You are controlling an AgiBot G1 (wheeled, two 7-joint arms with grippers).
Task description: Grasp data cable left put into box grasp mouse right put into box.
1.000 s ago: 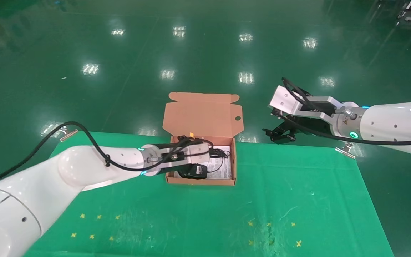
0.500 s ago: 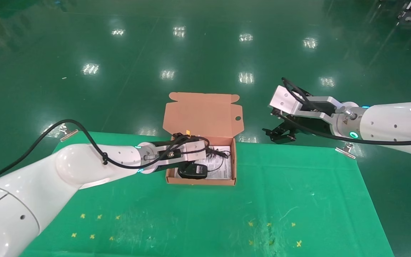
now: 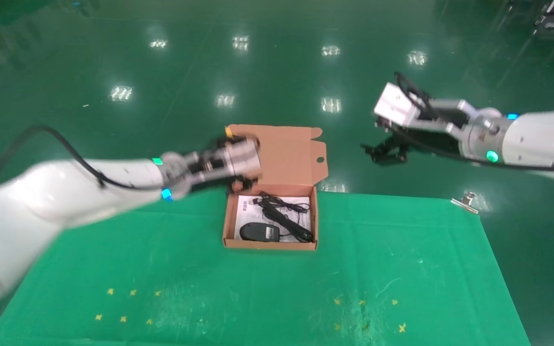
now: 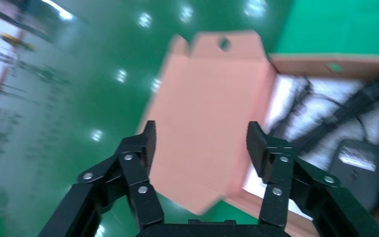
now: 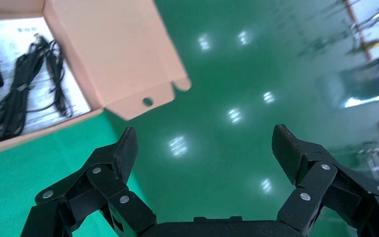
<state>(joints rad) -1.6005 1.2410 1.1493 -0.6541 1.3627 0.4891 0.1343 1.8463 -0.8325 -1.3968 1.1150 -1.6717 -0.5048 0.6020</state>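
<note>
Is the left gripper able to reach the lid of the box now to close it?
Probably yes. The left gripper is open and empty, facing the raised lid of the box, with nothing between them. The mouse and data cable lie low inside.

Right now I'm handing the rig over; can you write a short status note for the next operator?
Left gripper: jaws open, empty, raised in front of the box's lid.
Right gripper: jaws open, empty, out past the table's far edge, right of the box.
Data cable and mouse both lie inside the box on the white sheet.
Done: both items boxed.
Left: nothing to place; lid stands open.
</note>
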